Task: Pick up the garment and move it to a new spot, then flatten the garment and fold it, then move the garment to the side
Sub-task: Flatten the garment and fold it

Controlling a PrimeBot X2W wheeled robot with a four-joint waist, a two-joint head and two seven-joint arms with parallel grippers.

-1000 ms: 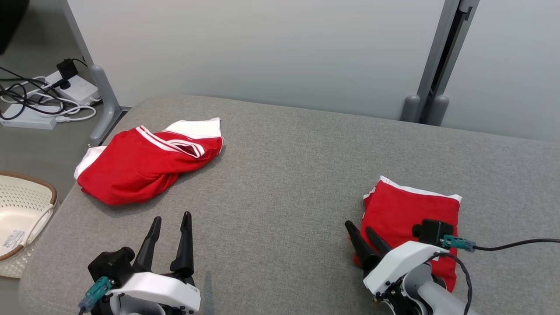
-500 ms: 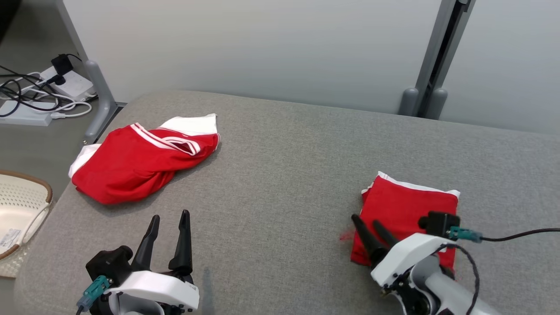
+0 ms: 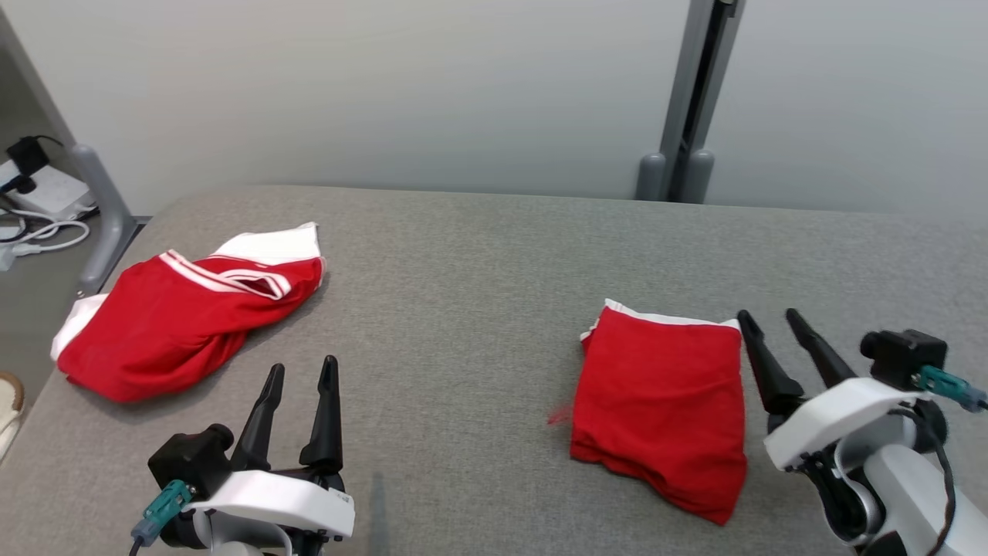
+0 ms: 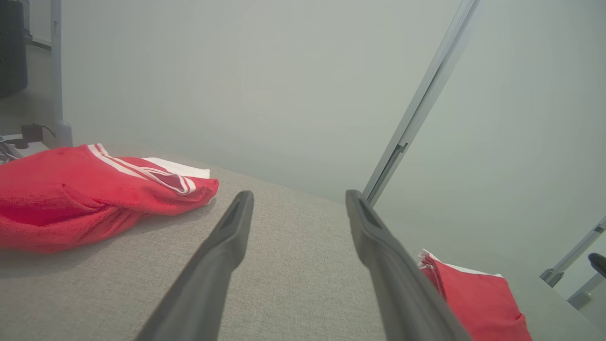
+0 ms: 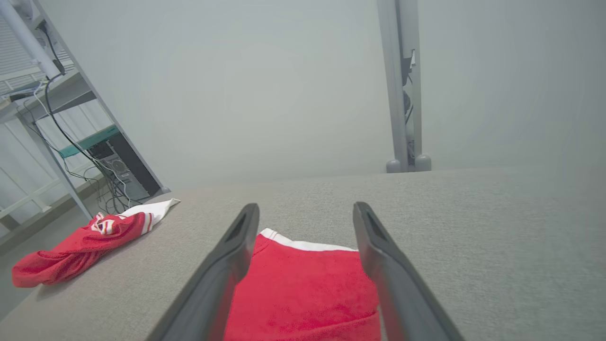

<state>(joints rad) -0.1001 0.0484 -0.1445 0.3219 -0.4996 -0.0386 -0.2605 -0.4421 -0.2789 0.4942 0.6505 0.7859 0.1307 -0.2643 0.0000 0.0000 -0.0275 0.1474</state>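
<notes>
A crumpled red garment (image 3: 181, 320) with white sleeves and red-white striped trim lies at the far left of the grey padded table (image 3: 463, 293). It shows too in the left wrist view (image 4: 80, 189) and the right wrist view (image 5: 80, 246). A second red garment (image 3: 660, 405), folded into a rectangle with a white edge, lies at the right (image 4: 473, 303) (image 5: 307, 289). My left gripper (image 3: 303, 367) (image 4: 299, 195) stands open over bare table near the front edge. Just right of the folded garment, my right gripper (image 3: 769, 315) (image 5: 305, 207) is open and holds nothing.
A grey upright post (image 3: 679, 154) stands behind the table's far edge. On the floor at the left are a table leg (image 3: 100, 216), a power strip with cables (image 3: 35, 193) and the rim of a basket (image 3: 9, 390). A red fluff (image 3: 559, 417) lies beside the folded garment.
The head camera has turned right, shifting the picture left. My right gripper has moved from the folded garment's left front edge to its right side. The left gripper has moved a little.
</notes>
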